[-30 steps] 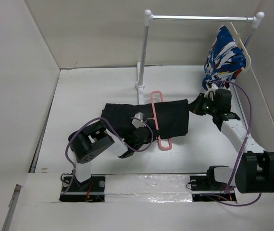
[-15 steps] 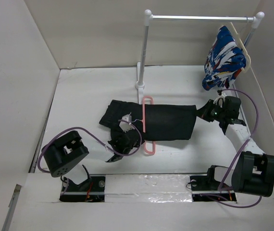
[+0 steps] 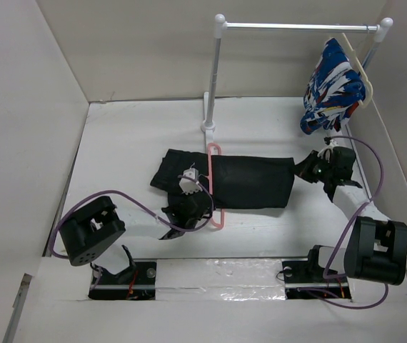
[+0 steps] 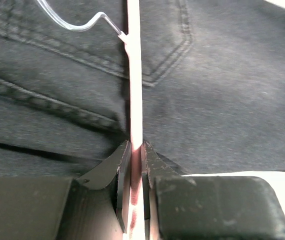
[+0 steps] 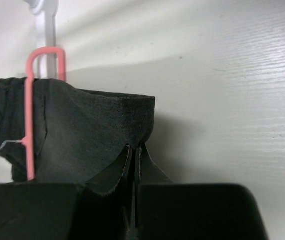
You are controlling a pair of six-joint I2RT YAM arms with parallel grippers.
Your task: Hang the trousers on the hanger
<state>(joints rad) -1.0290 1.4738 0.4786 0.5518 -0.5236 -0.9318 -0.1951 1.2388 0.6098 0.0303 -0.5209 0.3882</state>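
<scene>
Trousers (image 3: 250,184): black, lay flat; pink hanger (image 3: 210,175) bar crossed them. Left gripper (image 4: 135,155): clamped on hanger bar. Right gripper (image 5: 134,152): pinched the Trousers' edge.

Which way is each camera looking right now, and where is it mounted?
Top external: overhead from behind, looking down on left arm, right arm, trousers, hanger.
Left wrist: looks along left gripper, shut on the hanger over the trousers.
Right wrist: looks along right gripper, shut on the trousers' edge, hanger beyond.
Shared: all three show trousers and hanger.
</scene>
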